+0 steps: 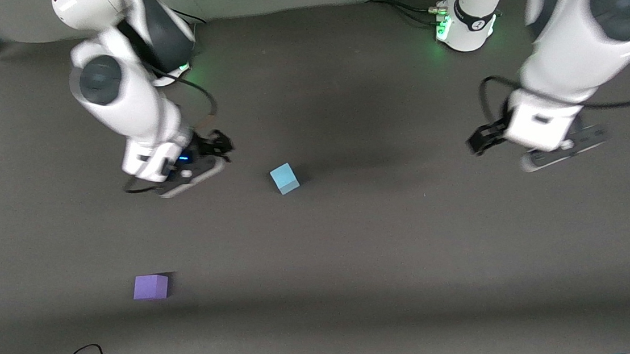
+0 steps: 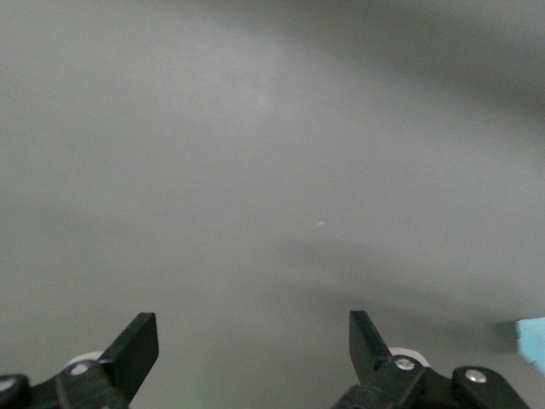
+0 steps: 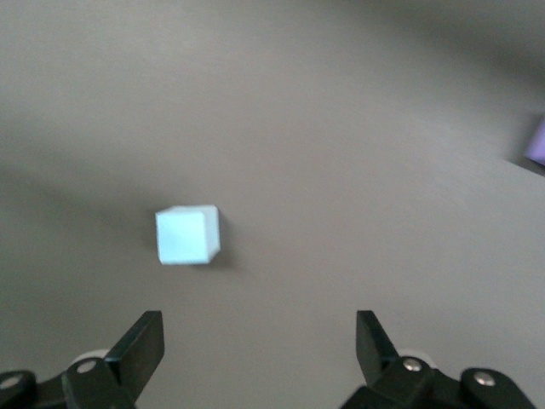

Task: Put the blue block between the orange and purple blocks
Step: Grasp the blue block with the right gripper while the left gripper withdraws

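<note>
Purple block (image 3: 537, 141) edge-cropped, wrist view

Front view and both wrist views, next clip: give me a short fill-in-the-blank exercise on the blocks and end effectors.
1. The blue block lies ____ from the front camera than the purple block.
2. Both end effectors, left and right, are ____.
3. The block in clear sight of the right wrist view is ____.

Missing words: farther; open; blue
</note>
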